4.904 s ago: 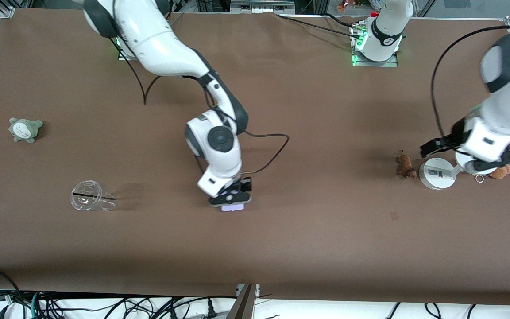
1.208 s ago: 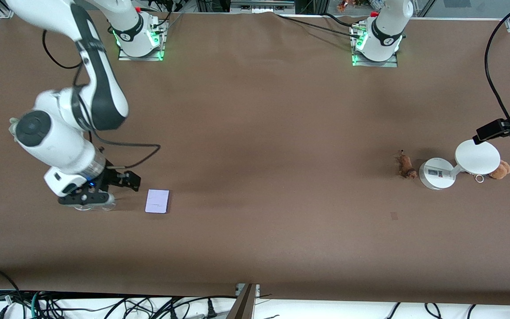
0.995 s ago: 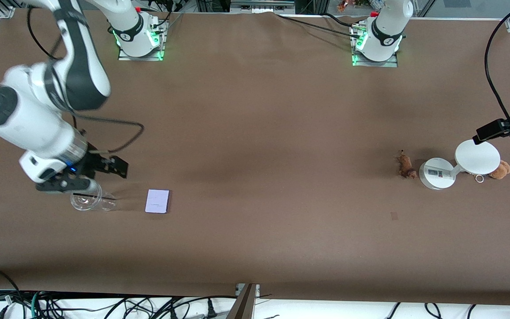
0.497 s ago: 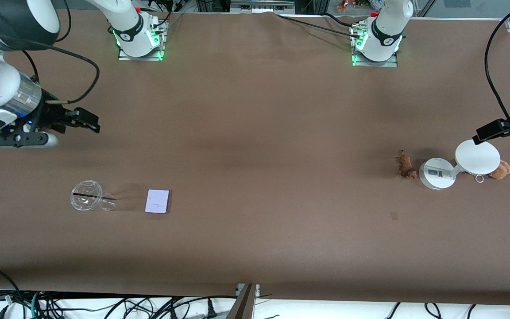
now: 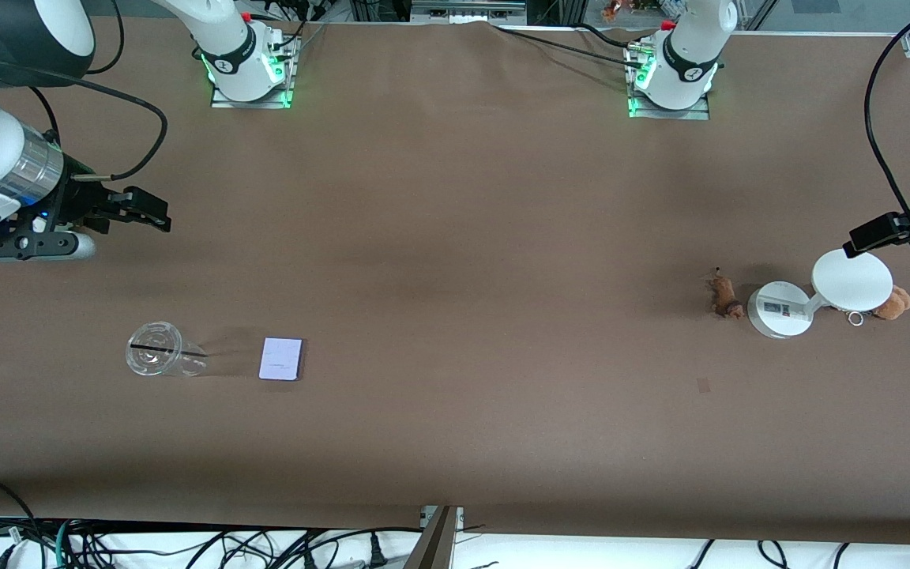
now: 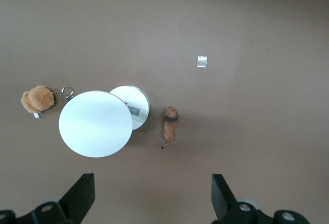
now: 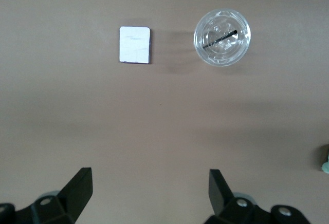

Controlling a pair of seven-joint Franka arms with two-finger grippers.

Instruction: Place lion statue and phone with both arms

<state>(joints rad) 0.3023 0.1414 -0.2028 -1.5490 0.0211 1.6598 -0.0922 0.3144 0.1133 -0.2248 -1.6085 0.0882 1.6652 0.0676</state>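
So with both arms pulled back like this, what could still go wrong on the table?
The lion statue lies close beside the white disc stand, so the open left tool, if it comes back down for it, might clip the stand. The phone lies flat beside the clear plastic cup; a sweep by the open right tool toward the phone could tip that light cup.

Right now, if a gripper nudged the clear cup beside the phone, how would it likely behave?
The clear cup looks thin-walled and holds only a black stick, so probably light and easily tipped. Its round rim suggests it would roll once down. A hard pinch might dent it.
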